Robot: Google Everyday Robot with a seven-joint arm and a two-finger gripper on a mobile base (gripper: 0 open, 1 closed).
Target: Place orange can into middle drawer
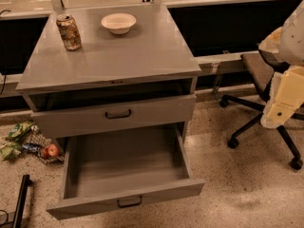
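Observation:
The orange can (69, 32) stands upright on the grey cabinet top, at its far left corner. The middle drawer (124, 163) is pulled wide open below, its plain grey inside bare, with a small black handle (129, 202) on its front. My gripper (276, 114) hangs at the right edge of the view, cream-coloured, well to the right of the cabinet and far from the can. It holds nothing that I can see.
A cream bowl (118, 23) sits on the cabinet top right of the can. A like drawer front (118, 114) above is slightly out. An office chair (259, 75) stands behind my gripper. Snack bags and an apple (50, 150) lie on the floor at left.

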